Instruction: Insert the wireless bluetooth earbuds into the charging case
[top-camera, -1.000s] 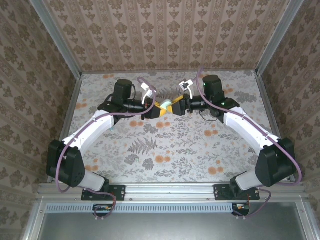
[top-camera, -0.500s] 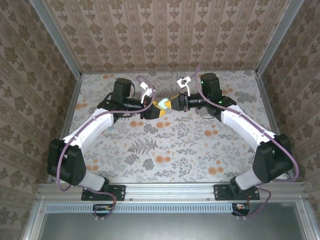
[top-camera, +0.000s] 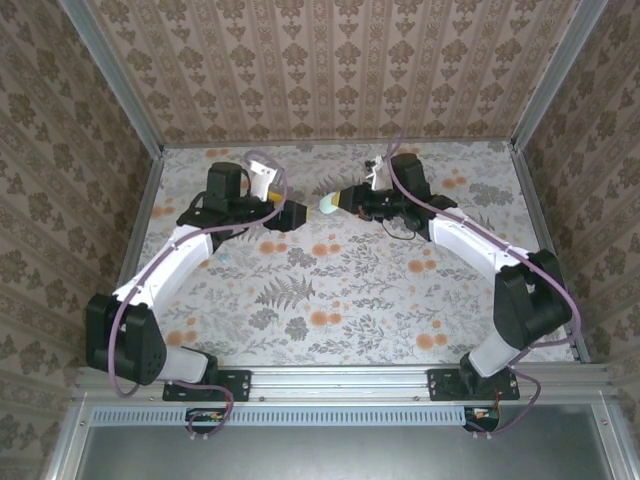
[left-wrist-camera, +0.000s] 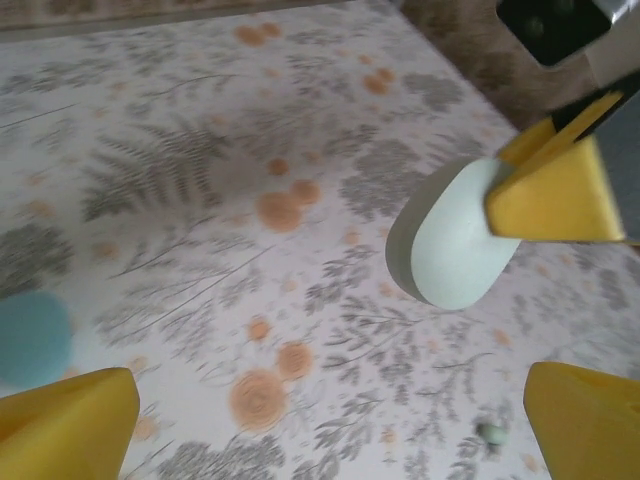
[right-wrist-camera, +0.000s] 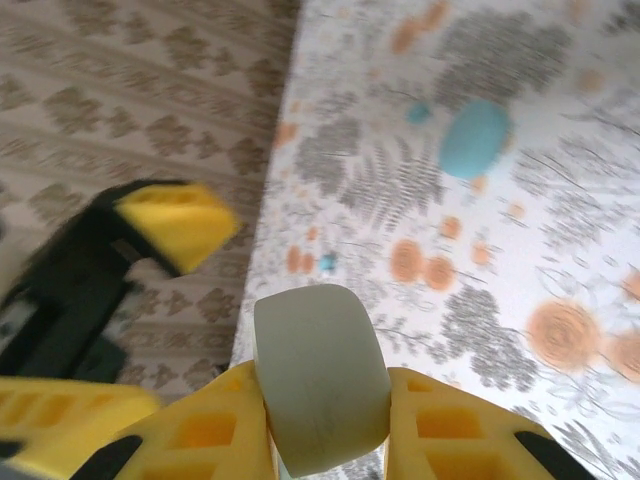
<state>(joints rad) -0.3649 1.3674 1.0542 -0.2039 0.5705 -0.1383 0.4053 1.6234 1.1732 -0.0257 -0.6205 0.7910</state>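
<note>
Mint-green case is pinched by right hand; left hand is spread, empty. Case should be held steady, earbud fetched gently.

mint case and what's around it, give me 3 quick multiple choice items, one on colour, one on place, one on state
1. What colour is the oval pebble lying on the table?
A teal-blue
B red
C black

2. Where is the mint-green case?
A flat on the table
B between the fingers of the right gripper
C against the back wall

3. How is the left gripper?
A shut on the case
B open, holding nothing
C shut on a cable

Answers:
1 A, it shows teal-blue in both wrist views.
2 B, yellow fingers clamp its sides in the right wrist view.
3 B, its fingers stand wide apart in the left wrist view, gripping nothing.
</note>
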